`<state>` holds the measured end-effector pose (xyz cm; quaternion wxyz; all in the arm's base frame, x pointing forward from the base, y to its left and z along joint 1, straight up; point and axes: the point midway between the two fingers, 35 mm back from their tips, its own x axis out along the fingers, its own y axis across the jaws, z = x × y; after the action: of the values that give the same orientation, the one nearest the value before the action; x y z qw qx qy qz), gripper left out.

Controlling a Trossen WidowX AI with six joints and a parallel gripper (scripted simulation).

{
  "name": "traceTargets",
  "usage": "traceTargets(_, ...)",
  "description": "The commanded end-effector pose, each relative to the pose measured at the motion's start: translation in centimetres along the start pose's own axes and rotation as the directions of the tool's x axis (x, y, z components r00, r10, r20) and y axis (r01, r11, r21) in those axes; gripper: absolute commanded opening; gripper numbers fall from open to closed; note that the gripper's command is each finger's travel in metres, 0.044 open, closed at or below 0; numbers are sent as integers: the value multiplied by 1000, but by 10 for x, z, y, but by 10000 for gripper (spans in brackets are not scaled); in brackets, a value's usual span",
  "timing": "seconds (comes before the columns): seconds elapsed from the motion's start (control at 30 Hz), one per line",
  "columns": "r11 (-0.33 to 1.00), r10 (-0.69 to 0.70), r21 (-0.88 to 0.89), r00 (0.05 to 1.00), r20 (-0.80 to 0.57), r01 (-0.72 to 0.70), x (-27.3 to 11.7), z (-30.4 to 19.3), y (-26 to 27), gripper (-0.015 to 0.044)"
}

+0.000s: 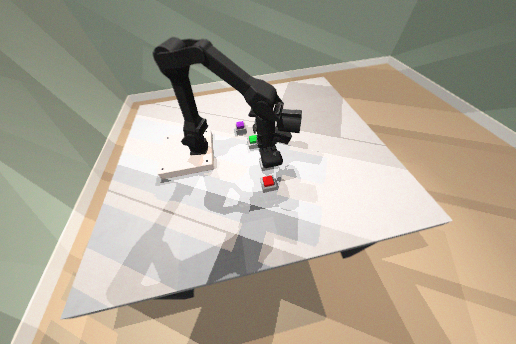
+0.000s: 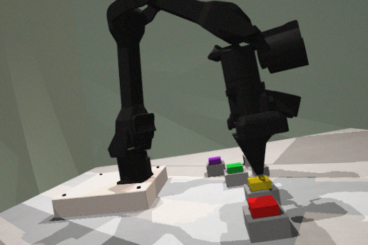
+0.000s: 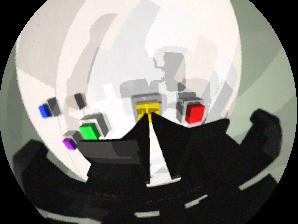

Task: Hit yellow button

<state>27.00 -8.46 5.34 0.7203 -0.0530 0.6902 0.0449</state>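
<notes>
The yellow button (image 2: 259, 184) (image 3: 147, 106) sits on a grey base. In the top view the gripper hides its yellow cap. My gripper (image 2: 259, 174) (image 3: 149, 115) is shut and empty, pointing down with its joined fingertips right at the top of the yellow cap. Whether the tips touch the cap is too close to tell. The cap still stands raised above its base in the exterior view.
The red button (image 1: 268, 181) (image 2: 263, 206) (image 3: 195, 114) stands close beside the yellow one. The green button (image 1: 253, 139) (image 2: 234, 167) (image 3: 89, 132) is on the other side, with the purple button (image 1: 240, 125) (image 2: 215, 161) (image 3: 69, 144), blue button (image 3: 44, 110) and a small grey block (image 3: 80, 101) beyond.
</notes>
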Motion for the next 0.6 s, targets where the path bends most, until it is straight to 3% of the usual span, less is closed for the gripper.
traceTargets(0.0,1000,0,4,1000,-8,0,8,-2,0,20)
traceTargets(0.57,1000,0,4,1000,-8,0,16,-2,0,20)
